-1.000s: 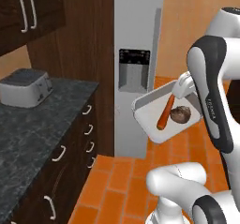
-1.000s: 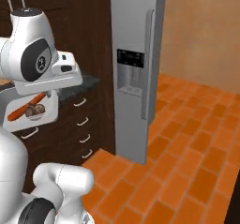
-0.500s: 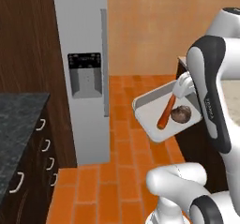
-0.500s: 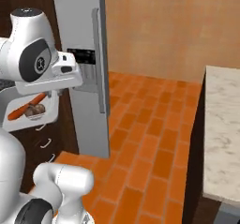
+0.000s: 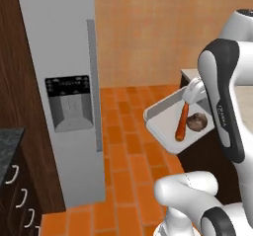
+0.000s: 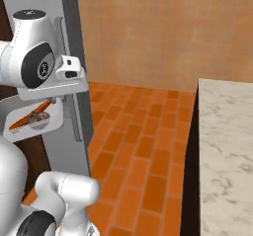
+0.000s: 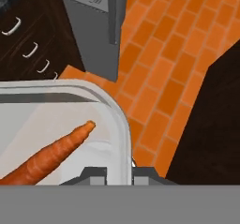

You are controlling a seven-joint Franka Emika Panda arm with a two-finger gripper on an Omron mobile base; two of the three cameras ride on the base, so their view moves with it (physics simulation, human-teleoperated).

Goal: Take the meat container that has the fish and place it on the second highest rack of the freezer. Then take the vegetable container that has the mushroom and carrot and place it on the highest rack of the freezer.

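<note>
Orange brick floor all around, and the gripper (image 7: 118, 172) is clamped on the rim of the shallow white tray (image 5: 163, 115) holding the orange carrot (image 5: 182, 121) and brown mushroom (image 5: 196, 122), with the silver-grey freezer (image 5: 59, 42) off to the arm's left, door looking closed.

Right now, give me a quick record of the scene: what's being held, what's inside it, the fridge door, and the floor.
held item: white tray, rim pinched in the gripper
tray contents: carrot and brown mushroom
gripper: shut on the tray's rim
freezer door: closed, black dispenser panel facing out
floor: orange brick
other: pale marble counter
</note>
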